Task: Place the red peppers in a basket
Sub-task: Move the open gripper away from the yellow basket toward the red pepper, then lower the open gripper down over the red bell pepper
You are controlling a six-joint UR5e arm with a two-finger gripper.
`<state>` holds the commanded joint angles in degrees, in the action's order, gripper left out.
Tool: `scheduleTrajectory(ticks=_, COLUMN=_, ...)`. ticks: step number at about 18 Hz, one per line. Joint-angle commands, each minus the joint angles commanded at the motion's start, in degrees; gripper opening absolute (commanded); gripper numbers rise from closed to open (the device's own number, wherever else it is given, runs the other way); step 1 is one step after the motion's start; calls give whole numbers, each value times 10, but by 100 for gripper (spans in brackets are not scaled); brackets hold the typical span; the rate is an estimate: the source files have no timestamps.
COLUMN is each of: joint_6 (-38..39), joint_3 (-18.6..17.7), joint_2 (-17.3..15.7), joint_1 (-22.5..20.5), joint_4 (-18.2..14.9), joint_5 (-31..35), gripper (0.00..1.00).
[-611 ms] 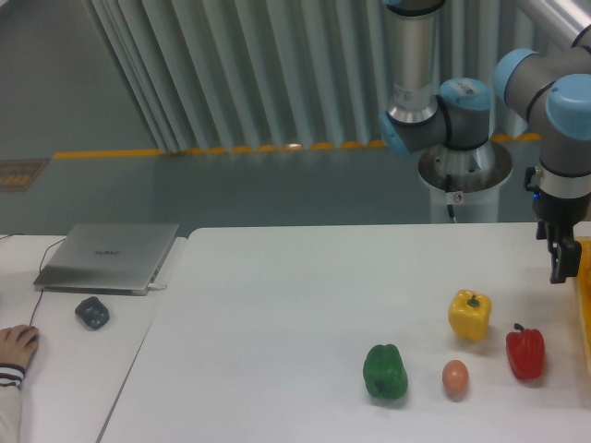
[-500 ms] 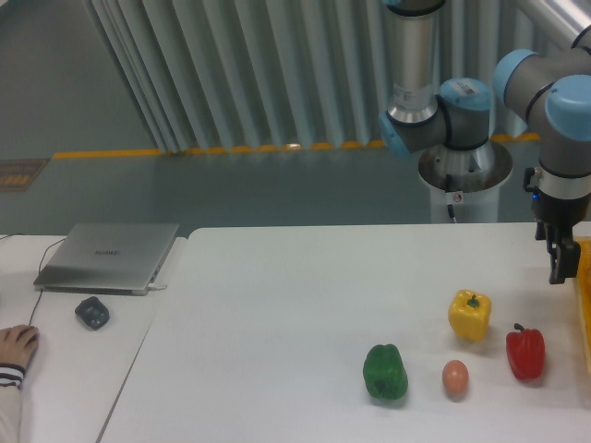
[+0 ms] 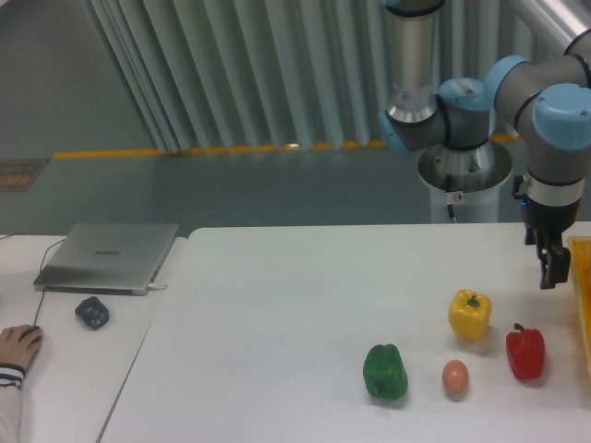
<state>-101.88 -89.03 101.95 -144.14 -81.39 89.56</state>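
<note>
The red pepper (image 3: pixel 524 352) stands on the white table near the right edge, stem up. The yellow-orange basket (image 3: pixel 582 295) shows only as a thin edge at the far right. My gripper (image 3: pixel 551 270) hangs above and a little behind the red pepper, left of the basket edge, well clear of the pepper. Its fingers look close together and hold nothing.
A yellow pepper (image 3: pixel 469 315) stands left of the red one, with an egg (image 3: pixel 454 377) and a green pepper (image 3: pixel 384 372) nearer the front. A laptop (image 3: pixel 109 256), a dark mouse (image 3: pixel 91 312) and a person's hand (image 3: pixel 17 346) are at the far left.
The gripper has moved a little to the left, away from the basket edge. The peppers and egg have not moved.
</note>
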Motion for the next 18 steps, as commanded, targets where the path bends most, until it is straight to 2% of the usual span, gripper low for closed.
scheduleTrajectory(ticks=3, joint_6=55, joint_3=-11, joint_2=1, joint_1=3, joint_4=2, joint_5=-4, gripper=100)
scheduleTrajectory(ticks=6, joint_6=64, joint_3=-15, joint_2=1, joint_1=1, joint_4=10, joint_5=-53, gripper=100)
scheduleTrajectory(ticks=10, joint_6=102, joint_3=-38, joint_2=-1, joint_1=4, joint_4=62, joint_5=-54, gripper=100)
scheduleTrajectory(ticks=13, joint_6=197, joint_3=-27, joint_2=1, joint_1=1, joint_4=67, joint_5=-53, gripper=100)
scheduleTrajectory(ticks=16, joint_6=256, joint_3=-17, joint_2=3, joint_1=-3, joint_4=67, joint_5=-51, gripper=100)
scheduleTrajectory(ticks=18, joint_6=330, joint_3=-6, joint_2=12, joint_1=-5, joint_4=67, joint_5=-52, gripper=100)
